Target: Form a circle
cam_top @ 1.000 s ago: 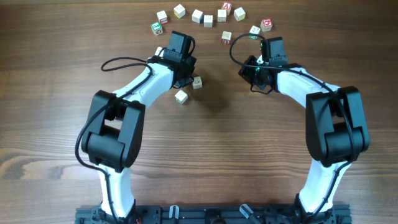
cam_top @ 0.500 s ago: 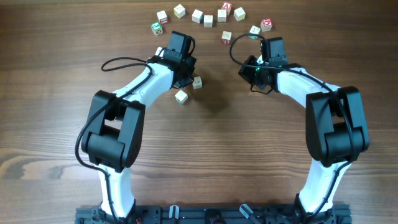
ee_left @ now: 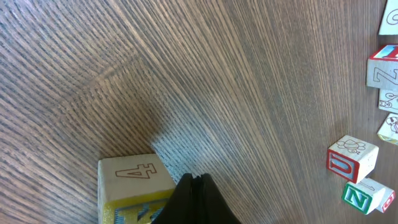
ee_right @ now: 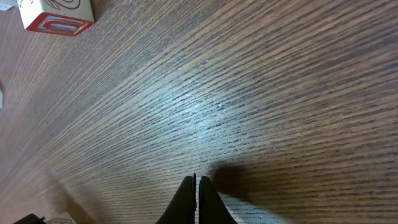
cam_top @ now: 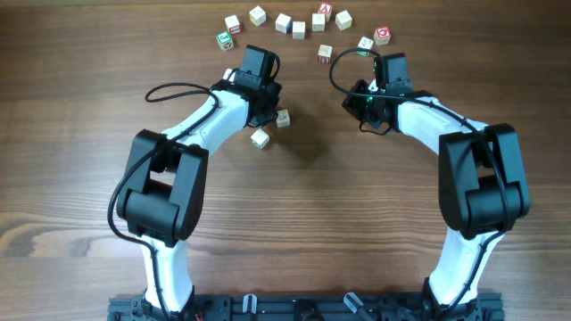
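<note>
The left gripper (ee_left: pixel 194 186) hangs low over the wooden table (cam_top: pixel 80 134), its two black fingers pressed together with nothing between them. Just beside its tips stands a cube marked 4 (ee_left: pixel 134 186), pale on top with a yellow side face. The cube looks to be touching the fingers, though the wrist view cuts the contact off at its lower edge. A second pale cube (cam_top: pixel 260 138) lies near the left gripper on the side toward the robot's base, apart from the first. The unfinished ring (cam_top: pixel 299 29) lies beyond the left gripper at the far side of the table. It is a loose, open arc of small cubes, not closed into a loop. The end of the arc nearest the left gripper is a green cube (ee_left: pixel 362 196) with a red-sided cube (ee_left: pixel 352 158) next to it. The right gripper (ee_right: pixel 197 186) is well off to the left gripper's right, about level with it. Its fingers are also closed on nothing, above bare wood.
</note>
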